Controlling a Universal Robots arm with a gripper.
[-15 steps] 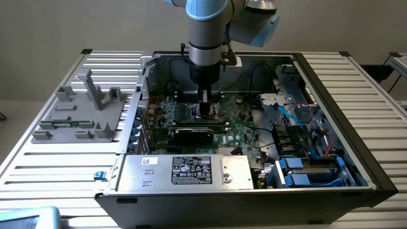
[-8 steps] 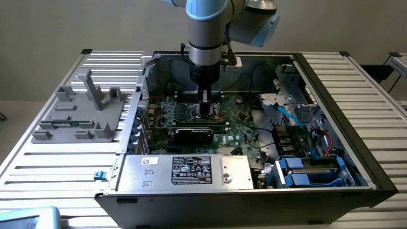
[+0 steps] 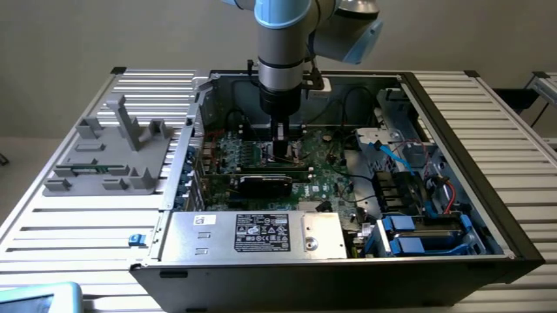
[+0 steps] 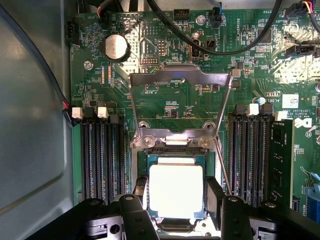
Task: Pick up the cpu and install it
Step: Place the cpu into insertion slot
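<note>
The arm is seen reaching down into an open computer case (image 3: 522,251) set on a slatted surface (image 3: 70,228), with the gripper (image 3: 284,154) lowered onto the green motherboard (image 3: 327,176), just behind a black rectangular card (image 3: 265,184). In the wrist view the gripper (image 4: 176,195) is seen directly over the socket (image 4: 175,141), whose metal load plate (image 4: 180,77) is swung open and laid back over the board. The cpu (image 4: 176,190), silver top upward, is found lying level within the socket's frame. It is flanked on two opposite edges by the black fingers (image 4: 216,192), which are set fairly wide and pressed against its sides. Rows of dark memory slots (image 4: 102,155) are seen on both sides of the socket. A grey fixture (image 3: 113,153) is placed on the surface beside the case, towards the exterior view's left.
</note>
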